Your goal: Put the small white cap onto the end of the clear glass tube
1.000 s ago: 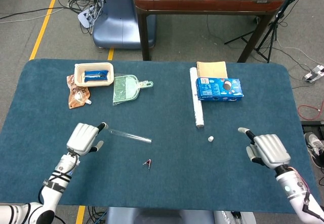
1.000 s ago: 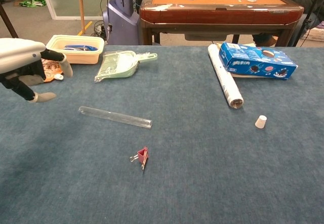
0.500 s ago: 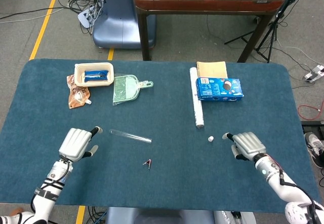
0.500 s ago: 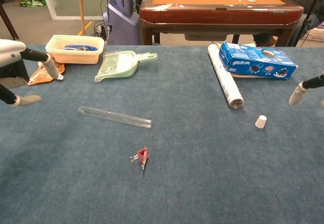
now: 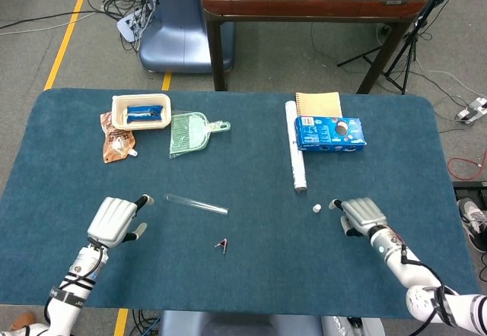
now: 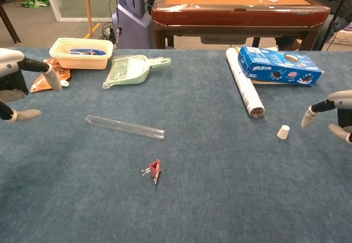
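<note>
The small white cap [image 5: 316, 208] [image 6: 283, 132] stands on the blue table cloth just below the end of a white roll. The clear glass tube [image 5: 196, 204] [image 6: 125, 127] lies flat left of centre. My right hand [image 5: 361, 214] [image 6: 333, 112] hovers open just right of the cap, a fingertip a short gap from it, not touching. My left hand [image 5: 114, 219] [image 6: 16, 83] is open to the left of the tube's near end, holding nothing.
A small red binder clip [image 5: 222, 244] [image 6: 154, 170] lies in front of the tube. A white roll [image 5: 294, 156], a blue box [image 5: 329, 132] and a notebook [image 5: 318, 103] sit at the back right. A tray [image 5: 141, 112], a green dustpan [image 5: 191, 132] and a snack bag [image 5: 116, 141] sit back left.
My right hand has moved down toward the table and slightly toward the cap and now sits close beside it. My left hand has drawn back slightly left and down, away from the tube.
</note>
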